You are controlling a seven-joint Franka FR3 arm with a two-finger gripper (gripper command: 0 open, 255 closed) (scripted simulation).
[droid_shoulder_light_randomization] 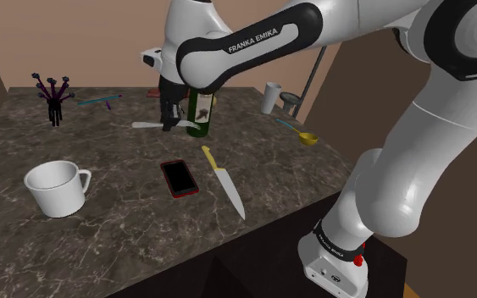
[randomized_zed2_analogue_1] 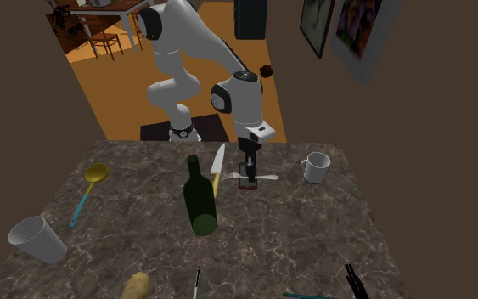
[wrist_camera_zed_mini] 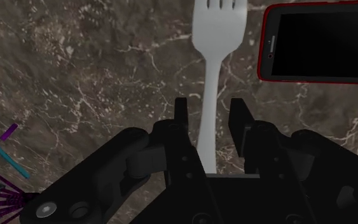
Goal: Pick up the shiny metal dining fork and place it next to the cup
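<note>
Fork (wrist_camera_zed_mini: 217, 70), pale and silvery-white, is clamped by its handle between the two black fingers (wrist_camera_zed_mini: 182, 118) of the gripper (wrist_camera_zed_mini: 210, 108). Its tines point away from the hand, and it hangs level above the dark marbled table (droid_shoulder_light_randomization: 126, 245) rather than lying on it.

The places below take the fork as the dial's centre in the shoulder view, starting from the left. A black-and-purple spiky object (droid_shoulder_light_randomization: 54, 100) stands at 9 o'clock near the far corner. A white mug (droid_shoulder_light_randomization: 57, 188) stands upright at 8 o'clock, well apart, with bare table between. A teal pen (droid_shoulder_light_randomization: 97, 100) lies at 10 o'clock. A red-cased phone (droid_shoulder_light_randomization: 180, 178) lies face up at 6 o'clock; the wrist view shows it beside the tines, down on the table. A knife (droid_shoulder_light_randomization: 224, 180) with a yellow handle lies between 4 and 5 o'clock, near the phone. A dark green bottle (droid_shoulder_light_randomization: 201, 118) shows just beside the gripper at 3 o'clock. Beyond it, between 2 and 3 o'clock, the white cup (droid_shoulder_light_randomization: 270, 97) stands upright by the far edge. A yellow spoon (droid_shoulder_light_randomization: 308, 138) lies just past 3 o'clock.

In the second exterior view the cup stands between 8 and 9 o'clock from the fork, well apart. The knife and the bottle, which stands upright, are both in the stretch between them. The mug sits at 3 o'clock with bare table between.
</note>
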